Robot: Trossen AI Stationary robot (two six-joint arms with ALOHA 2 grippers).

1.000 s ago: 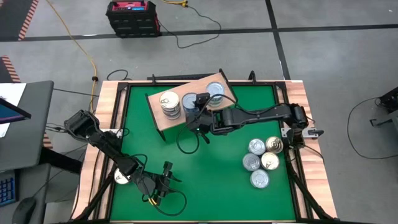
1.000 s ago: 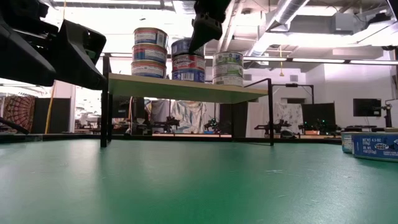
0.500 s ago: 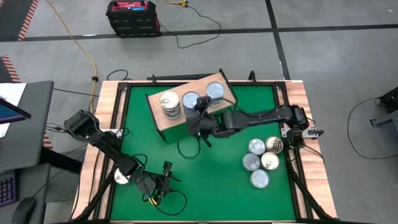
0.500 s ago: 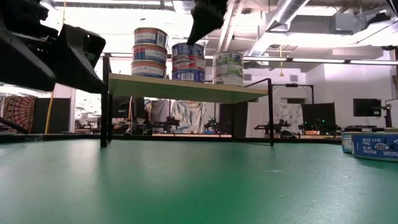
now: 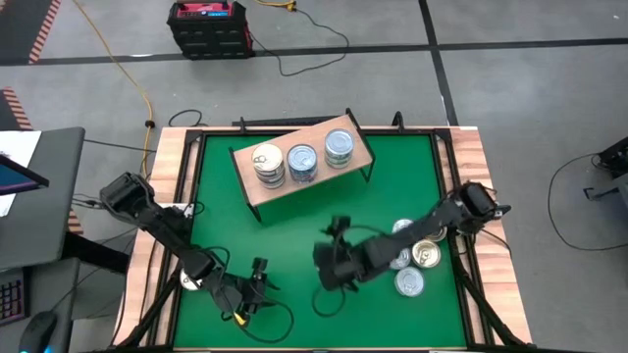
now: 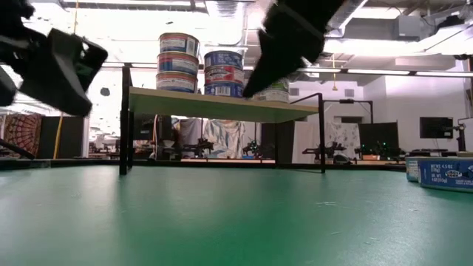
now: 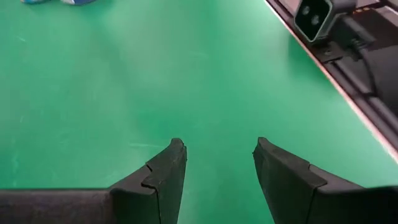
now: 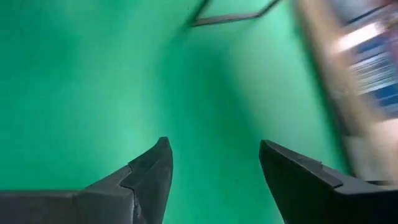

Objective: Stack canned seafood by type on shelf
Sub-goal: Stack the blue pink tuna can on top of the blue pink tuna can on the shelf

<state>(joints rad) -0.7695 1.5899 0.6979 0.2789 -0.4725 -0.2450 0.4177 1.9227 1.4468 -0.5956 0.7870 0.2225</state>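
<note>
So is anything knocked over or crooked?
Nothing is tipped or spilled. Only the shelf sits slanted on the green table. Its three can stacks stand straight, and the loose cans lie flat.

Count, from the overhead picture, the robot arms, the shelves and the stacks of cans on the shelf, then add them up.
Robot arms: 2
Shelf: 1
Stacks of cans: 3
Total: 6
</note>
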